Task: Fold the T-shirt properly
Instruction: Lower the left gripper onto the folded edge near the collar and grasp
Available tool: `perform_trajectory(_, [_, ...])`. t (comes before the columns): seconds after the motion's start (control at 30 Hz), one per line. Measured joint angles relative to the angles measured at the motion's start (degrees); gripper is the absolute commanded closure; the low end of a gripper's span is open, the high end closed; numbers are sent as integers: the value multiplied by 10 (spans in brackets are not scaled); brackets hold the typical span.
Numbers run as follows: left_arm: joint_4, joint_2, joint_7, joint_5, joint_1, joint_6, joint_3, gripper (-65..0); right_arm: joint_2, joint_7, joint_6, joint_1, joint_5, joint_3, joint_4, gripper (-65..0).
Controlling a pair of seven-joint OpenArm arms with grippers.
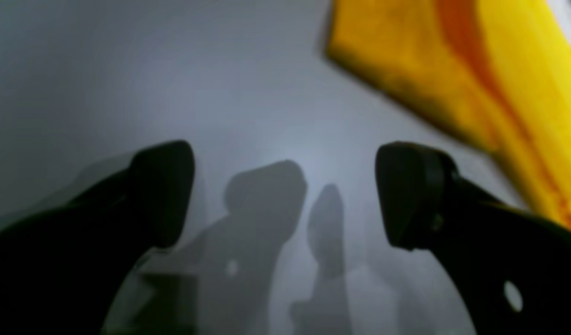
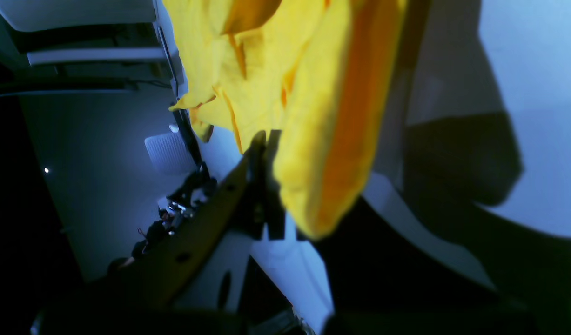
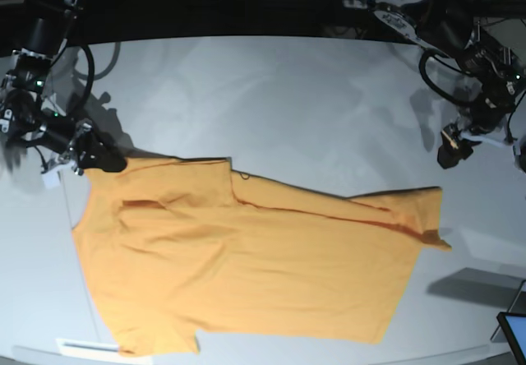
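Observation:
The orange-yellow T-shirt [image 3: 246, 266] lies spread on the white table [image 3: 288, 94], partly folded along its far edge. My right gripper [image 3: 103, 161] is shut on the shirt's far-left corner. In the right wrist view the fabric [image 2: 290, 93] bunches and hangs from the closed right gripper [image 2: 266, 139]. My left gripper [image 3: 454, 147] hovers over bare table just beyond the shirt's right end, apart from it. The left wrist view shows the left gripper [image 1: 285, 200] open with nothing between its fingers [image 1: 408, 195], and the shirt's edge [image 1: 453, 70] at the upper right.
A dark screen corner [image 3: 514, 332] sits at the table's front right. A white strip [image 3: 86, 347] lies by the shirt's front-left corner. Cables and arm bases line the far edge, and bare table lies behind the shirt.

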Motion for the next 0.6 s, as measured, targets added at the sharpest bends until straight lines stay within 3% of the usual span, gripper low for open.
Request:
perform_trajectory(0.2, [-55, 0, -19, -7, -37, -4, 1, -596, 0, 0, 0, -4, 1, 0, 2, -4])
perform_trajectory(0.43, [-140, -12, -68, -18, -70, -7, 46, -596, 2, 0, 1, -5, 3, 0, 3, -4])
perform_trajectory(0.6, [-185, -12, -71, -21, -101, -10, 46, -596, 2, 0, 1, -5, 3, 0, 3, -4])
